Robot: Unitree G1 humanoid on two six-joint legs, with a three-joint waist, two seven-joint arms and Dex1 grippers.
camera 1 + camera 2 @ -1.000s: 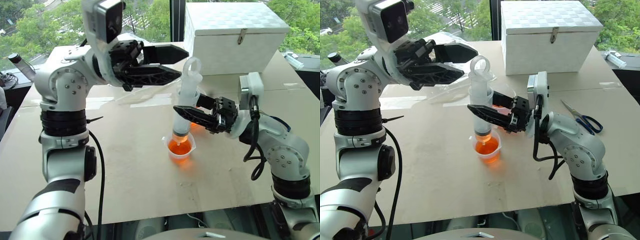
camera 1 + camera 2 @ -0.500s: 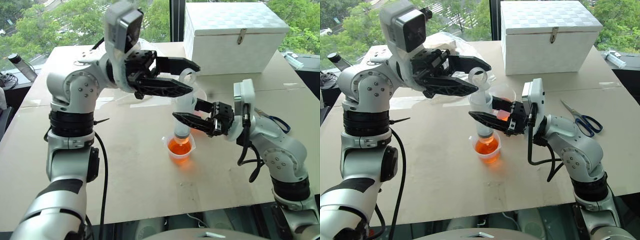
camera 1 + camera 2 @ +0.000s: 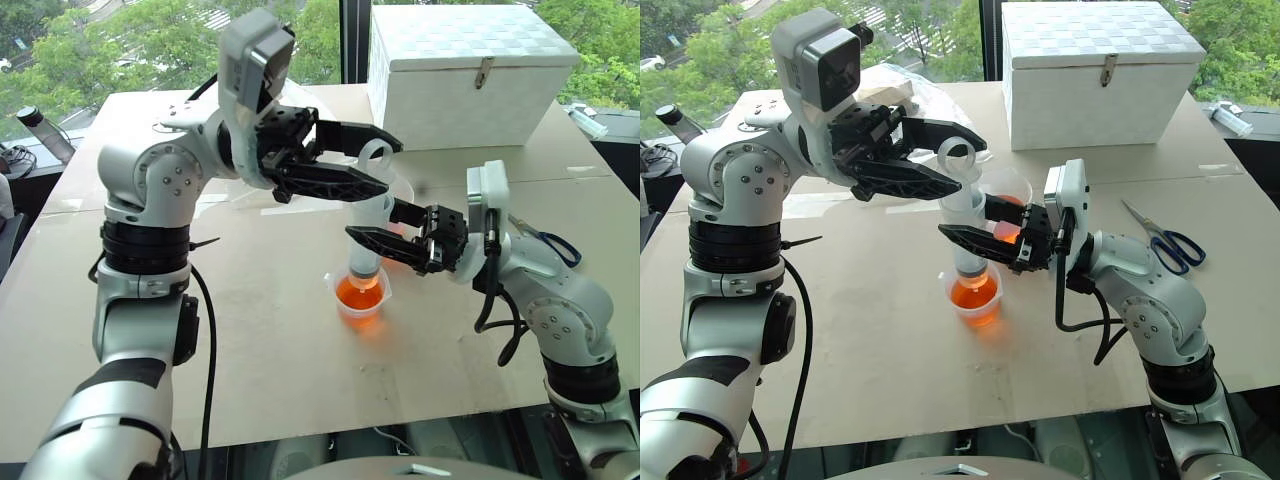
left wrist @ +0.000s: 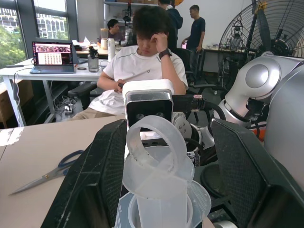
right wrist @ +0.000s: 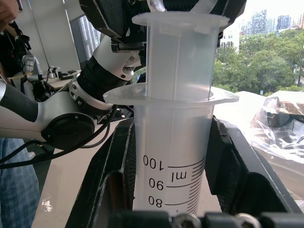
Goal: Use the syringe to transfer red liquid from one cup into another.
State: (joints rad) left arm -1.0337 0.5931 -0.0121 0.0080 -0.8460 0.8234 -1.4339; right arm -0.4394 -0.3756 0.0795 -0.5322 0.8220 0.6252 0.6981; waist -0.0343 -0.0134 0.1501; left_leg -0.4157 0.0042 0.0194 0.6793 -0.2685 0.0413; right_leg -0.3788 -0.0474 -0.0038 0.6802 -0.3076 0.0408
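Note:
The syringe [image 3: 366, 258] stands upright with its tip in the shorter cup [image 3: 360, 298], which holds the red liquid [image 3: 973, 293]. My right gripper [image 3: 372, 226] is shut on the syringe barrel [image 5: 173, 142], below its flange. My left gripper [image 3: 392, 168] is open, level, with one finger on each side of the plunger ring [image 4: 135, 142] and a gap showing beside it. Behind the syringe is the taller cup [image 3: 1012, 190], also with some red liquid, partly hidden by the right gripper.
A white latched box [image 3: 470, 70] stands at the back of the table. Blue-handled scissors [image 3: 1170, 243] lie to the right, a crumpled clear bag [image 3: 905, 88] at the back left. A seated person [image 4: 142, 57] faces the table's right side.
My left gripper has moved slightly to the right, and its fingers now flank the plunger ring. The right gripper keeps its hold on the barrel.

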